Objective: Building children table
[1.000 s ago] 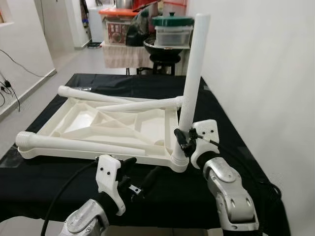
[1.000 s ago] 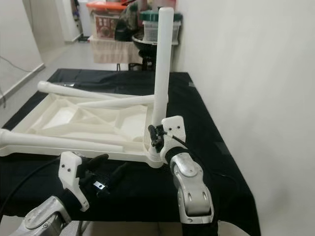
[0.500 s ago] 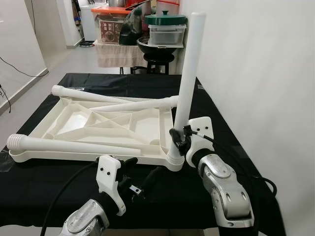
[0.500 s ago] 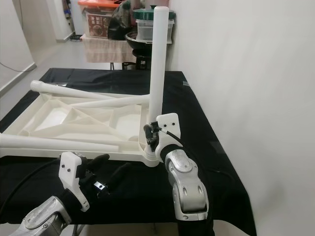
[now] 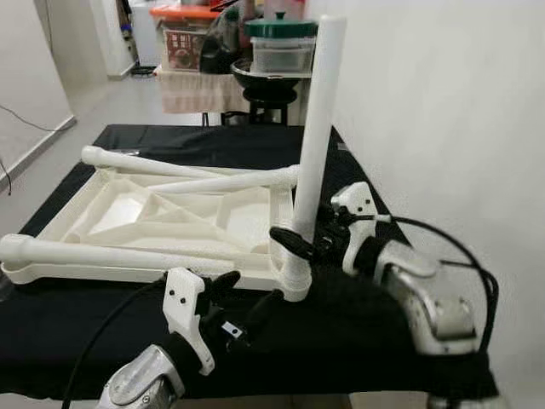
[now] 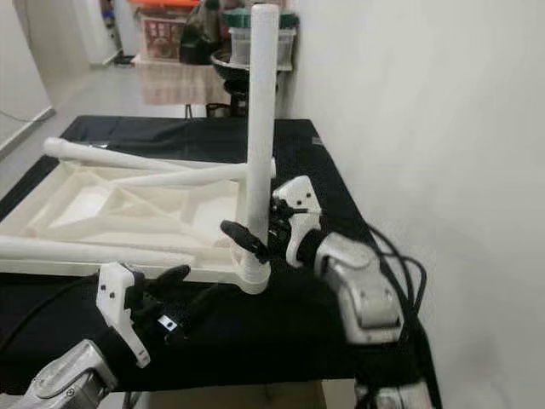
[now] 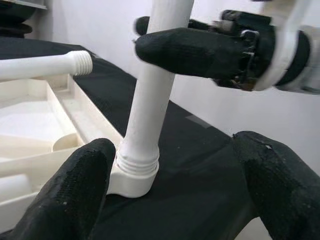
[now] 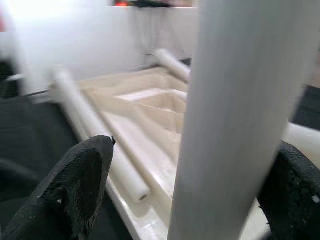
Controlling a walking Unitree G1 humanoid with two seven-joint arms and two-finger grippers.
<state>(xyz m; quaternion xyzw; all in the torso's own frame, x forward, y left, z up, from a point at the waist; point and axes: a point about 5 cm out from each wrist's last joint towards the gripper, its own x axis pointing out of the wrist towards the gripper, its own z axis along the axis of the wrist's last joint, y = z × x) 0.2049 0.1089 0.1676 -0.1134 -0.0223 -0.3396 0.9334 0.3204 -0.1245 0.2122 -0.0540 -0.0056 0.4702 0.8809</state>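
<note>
The right gripper (image 5: 305,244) straddles the upright leg (image 5: 312,145), fingers spread — pinch low and twist squarely into the tabletop's (image 5: 170,213) corner socket; the left gripper (image 5: 247,305) hovers spread near the worktop's (image 5: 358,315) front edge.

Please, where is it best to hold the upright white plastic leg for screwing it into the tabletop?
Probably low on the upright white plastic leg, just above its threaded collar, approaching from the wall side as the right gripper does: the round shaft is bare there, and the upturned white tabletop blocks the other side.

Lighting: bright, even, diffuse indoor light; soft shadows. Head views: sharp, background slightly overexposed. Right wrist view: motion-blurred, glare at top. Left wrist view: sharp foreground.
</note>
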